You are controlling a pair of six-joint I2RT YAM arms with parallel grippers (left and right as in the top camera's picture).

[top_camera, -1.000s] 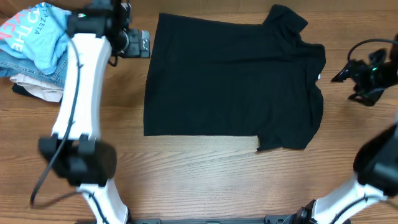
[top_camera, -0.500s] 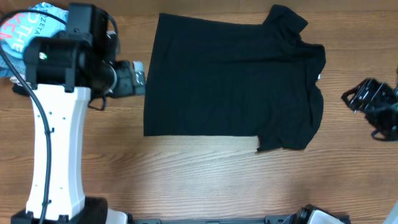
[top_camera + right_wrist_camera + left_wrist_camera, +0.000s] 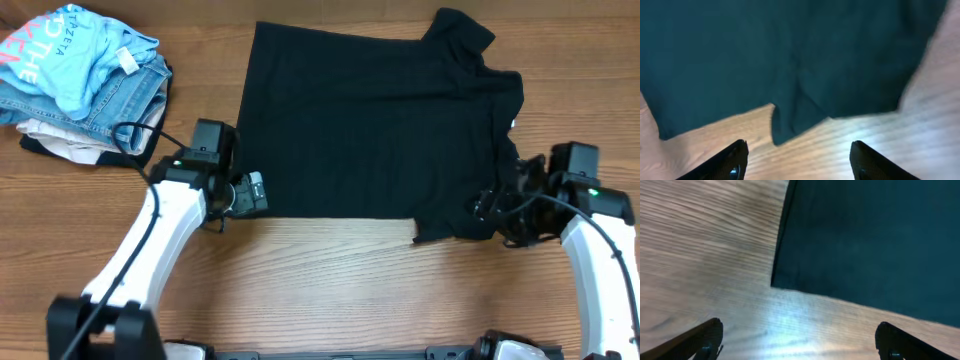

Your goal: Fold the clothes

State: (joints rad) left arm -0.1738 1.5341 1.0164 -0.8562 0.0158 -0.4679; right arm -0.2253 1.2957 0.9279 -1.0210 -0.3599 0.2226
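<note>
The black garment lies flat in the upper centre of the overhead frame on the wood table; bare wood runs along the whole lower part. The left gripper, jaws wide apart, is just beside the garment's lower-left corner. The right gripper, jaws apart w/ nothing between, is at the lower-right hem. A clothes pile sits upper left, well apart.

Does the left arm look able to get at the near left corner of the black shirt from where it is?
Probably yes. The left gripper is open, and the corner of the black shirt lies flat on the table just ahead of it, with nothing between them.
</note>
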